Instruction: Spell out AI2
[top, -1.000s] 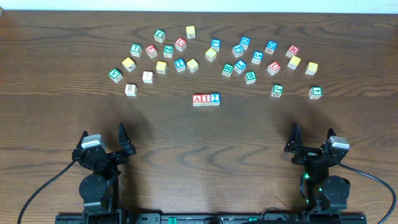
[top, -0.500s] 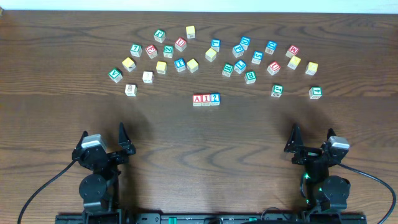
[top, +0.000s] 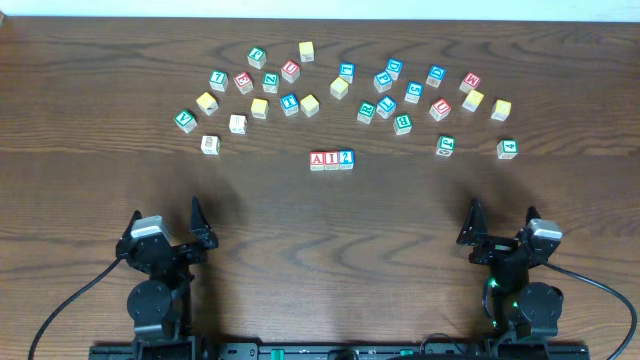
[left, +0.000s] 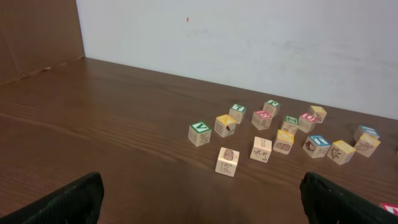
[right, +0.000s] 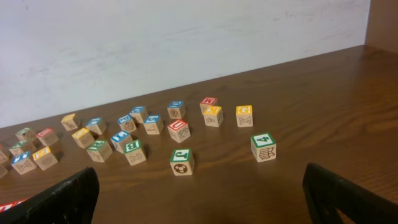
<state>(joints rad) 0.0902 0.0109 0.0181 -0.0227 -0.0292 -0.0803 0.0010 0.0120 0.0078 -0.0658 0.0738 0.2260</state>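
Overhead: three letter blocks (top: 331, 159) in one row at the middle of the desk (top: 320, 235), reading A, I, 2, side by side and seemingly touching; the word looks complete. Spare blocks (top: 290, 72) scattered along the far side, well apart from the row. Left gripper (top: 166, 213) and right gripper (top: 502, 212) at the near edge, each with fingers spread wide, holding nothing. Handling, as judged: small wooden cubes, light, rigid, not fragile, liable to slip if pinched at a corner. Take hold across two opposite flat faces; within the row, only front and back are free.
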